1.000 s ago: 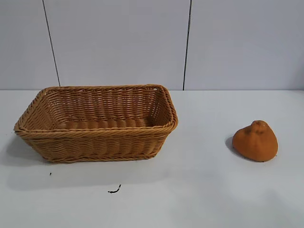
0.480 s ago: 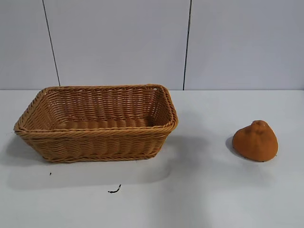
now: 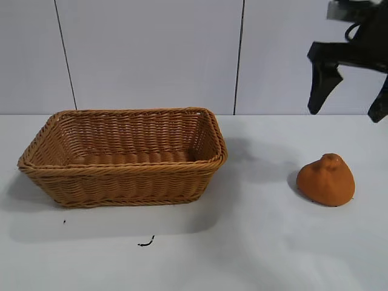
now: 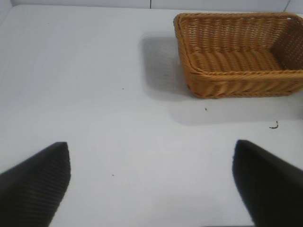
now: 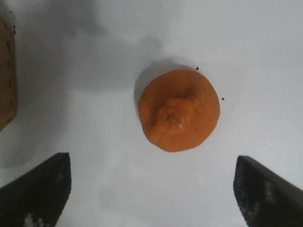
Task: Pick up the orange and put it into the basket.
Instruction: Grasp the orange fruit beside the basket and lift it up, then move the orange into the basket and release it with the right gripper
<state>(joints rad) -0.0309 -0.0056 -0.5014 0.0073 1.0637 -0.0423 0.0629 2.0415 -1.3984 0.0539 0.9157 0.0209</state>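
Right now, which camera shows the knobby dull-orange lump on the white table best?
The right wrist view: the knobby dull-orange lump sits large and centred, seen from above. The exterior view shows it smaller, side-on, right of the wicker basket. The left wrist view misses it.

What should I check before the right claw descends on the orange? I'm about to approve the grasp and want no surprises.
1. Right claw open: ok, fingers spread wide, high above the table.
2. Claw over the orange: ok, the right wrist view shows it between the fingers.
3. Orange free to grasp: ok, it sits alone on the table, knobby top up, nothing touching it.
4. Basket ready: ok, upright, nothing visible inside it.
5. Left claw out of the way: ok, open, apart from the basket, absent from the exterior view.
6. Path to the basket: ok, only bare table between orange and basket.
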